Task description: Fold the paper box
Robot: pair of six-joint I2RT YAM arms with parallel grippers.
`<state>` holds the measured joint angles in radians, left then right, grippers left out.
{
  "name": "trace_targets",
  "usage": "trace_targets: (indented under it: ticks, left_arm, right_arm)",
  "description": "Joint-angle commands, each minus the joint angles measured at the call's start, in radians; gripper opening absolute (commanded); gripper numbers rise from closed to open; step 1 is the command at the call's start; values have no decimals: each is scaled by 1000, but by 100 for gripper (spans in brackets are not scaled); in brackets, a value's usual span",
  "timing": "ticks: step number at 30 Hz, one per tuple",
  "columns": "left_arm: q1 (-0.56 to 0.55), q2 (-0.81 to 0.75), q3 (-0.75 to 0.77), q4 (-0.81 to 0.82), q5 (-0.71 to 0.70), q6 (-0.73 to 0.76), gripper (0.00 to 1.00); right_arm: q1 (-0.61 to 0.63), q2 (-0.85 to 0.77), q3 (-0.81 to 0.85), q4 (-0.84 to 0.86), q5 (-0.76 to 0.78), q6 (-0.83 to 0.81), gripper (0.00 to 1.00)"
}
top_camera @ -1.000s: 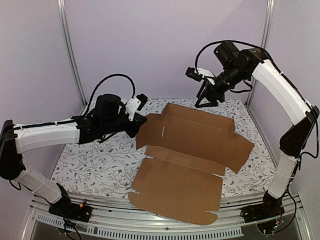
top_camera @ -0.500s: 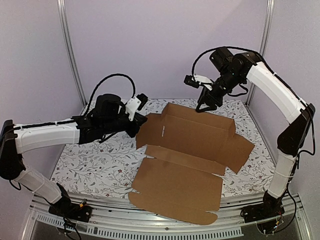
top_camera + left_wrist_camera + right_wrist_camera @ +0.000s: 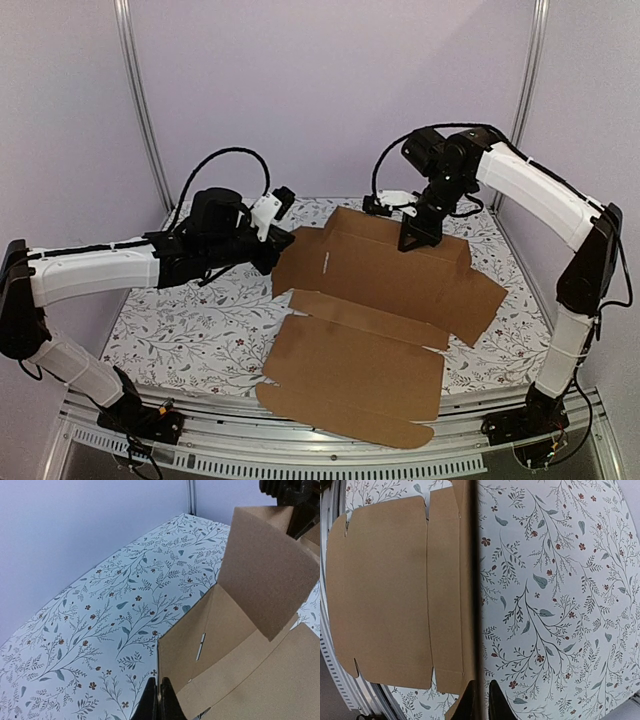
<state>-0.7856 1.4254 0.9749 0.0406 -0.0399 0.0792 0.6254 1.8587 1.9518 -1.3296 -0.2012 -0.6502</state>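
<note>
On the floral-print table [image 3: 200, 320], found the paper box [image 3: 380, 300] spread open near the middle, plain brown and unprinted. Saw its big front panel lying flat toward the near side, overhanging the table's edge a little. Noted 1 narrow creased strip behind it, then the wide base panel, then the back wall tipped up at the far side. Counted 2 side flaps: the right one lying out toward the right, the left one lifted. Spotted a small slit in the cardboard close to the left flap.

Found the left gripper [image 3: 283, 243] clenched tight on the far corner of that lifted left flap, reaching in from the left. Found the right gripper [image 3: 412, 243] set on the top edge of the back wall, 1 finger on each side of the cardboard. Judged it pinched onto that edge, though could not be sure from the wrist view, with the wall seen edge-on as a dark line.
</note>
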Motion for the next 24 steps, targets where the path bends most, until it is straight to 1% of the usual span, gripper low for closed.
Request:
trace_targets:
  ticks: [1, 2, 4, 5, 6, 9, 13, 19, 22, 24]
  left_arm:
    - [-18, 20, 16, 27, -8, -33, 0]
    - [-18, 26, 19, 27, -1, -39, 0]
    - [-18, 38, 24, 26, 12, -51, 0]
    - [-18, 45, 27, 24, 17, -56, 0]
    - [-18, 52, 33, 21, 20, -61, 0]
    - [-18, 68, 43, 11, 25, -66, 0]
    - [-18, 73, 45, 7, 26, -64, 0]
    - [-18, 67, 47, 7, 27, -66, 0]
    - [-18, 63, 47, 8, 32, -76, 0]
    - [-17, 62, 50, 7, 32, -104, 0]
  right_arm:
    - [55, -97, -119, 131, 180, -13, 8]
    - [69, -114, -147, 168, 244, -16, 8]
    - [92, -135, -187, 217, 308, -32, 8]
    - [101, -140, -197, 233, 330, -36, 9]
    - [106, -142, -201, 243, 343, -42, 13]
    - [108, -142, -181, 240, 341, -34, 20]
    - [108, -156, -126, 202, 308, -23, 23]
    - [108, -151, -95, 164, 283, -35, 10]
    - [109, -146, -120, 182, 281, -46, 7]
    - [120, -157, -163, 218, 306, -55, 5]
